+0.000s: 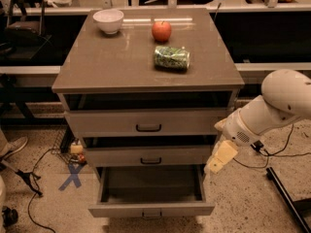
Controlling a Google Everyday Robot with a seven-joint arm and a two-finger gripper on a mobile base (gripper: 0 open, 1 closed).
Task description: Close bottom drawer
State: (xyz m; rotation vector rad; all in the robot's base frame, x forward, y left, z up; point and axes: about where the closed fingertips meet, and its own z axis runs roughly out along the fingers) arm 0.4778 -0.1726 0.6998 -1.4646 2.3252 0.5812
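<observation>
1. Camera view looks down on a grey-brown counter (112, 62) with three drawers stacked in its front.
2. From the right, a white arm (272, 106) reaches in.
3. Lowest of the stack, the bottom drawer (150, 208) stands pulled far out, well past the middle drawer (148, 155).
4. Beside that open drawer's right side, near the middle drawer's corner, hangs the cream end effector (219, 158); nothing shows in its hold, and how far open it is I cannot tell.
5. A green can (171, 58), a white bowl (108, 21) and a red apple (161, 31) sit on top.

No text is readable; only a blue X (73, 176) marks the floor (243, 205), left. The gripper (216, 161) hangs right of the bottom drawer (150, 209).
</observation>
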